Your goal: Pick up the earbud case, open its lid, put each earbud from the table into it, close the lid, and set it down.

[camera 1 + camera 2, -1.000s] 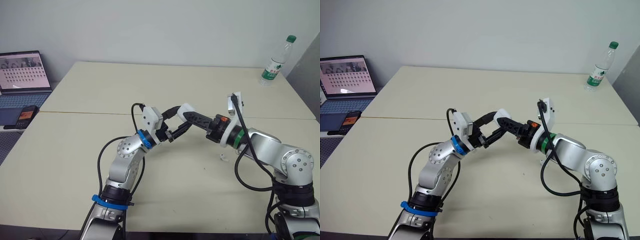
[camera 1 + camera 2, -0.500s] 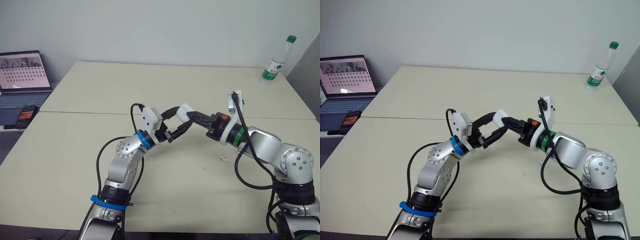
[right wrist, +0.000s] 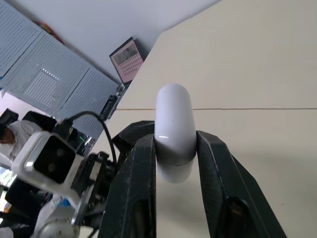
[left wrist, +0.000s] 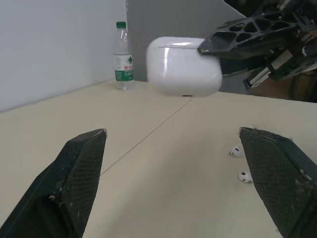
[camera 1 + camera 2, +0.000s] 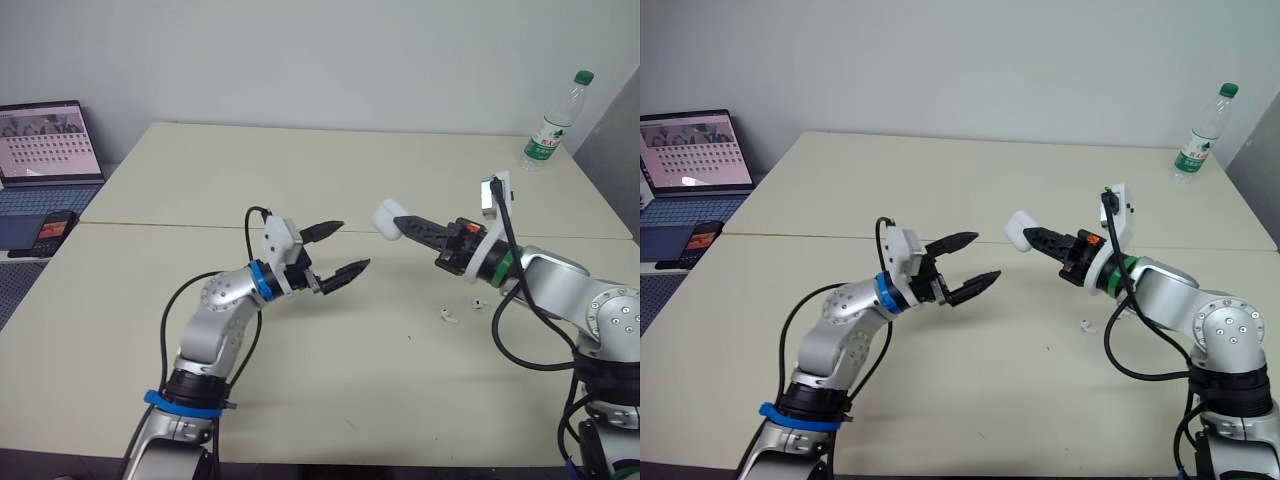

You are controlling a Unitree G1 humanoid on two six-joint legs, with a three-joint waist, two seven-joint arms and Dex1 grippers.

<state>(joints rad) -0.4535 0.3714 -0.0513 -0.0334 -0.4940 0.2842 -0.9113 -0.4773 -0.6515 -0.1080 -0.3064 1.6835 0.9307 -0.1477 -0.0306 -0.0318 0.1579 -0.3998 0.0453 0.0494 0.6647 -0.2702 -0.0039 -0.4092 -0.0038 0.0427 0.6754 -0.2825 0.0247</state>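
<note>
Earbud case (image 5: 386, 216): lid shut, aloft over worktop (image 5: 250, 180) centre, one rounded end poking free. Right end effector (image 5: 402, 224) pinches its flat sides. Left end effector (image 5: 351, 246) empty, fingers spread wide, near case at 8 o'clock. Case likely light, rigid, glossy, slip-prone; hold body low, keep lid seam free. First earbud (image 5: 447, 316), second earbud (image 5: 478, 303) on worktop, 5 o'clock of case; tiny, probably roll easily.
</note>
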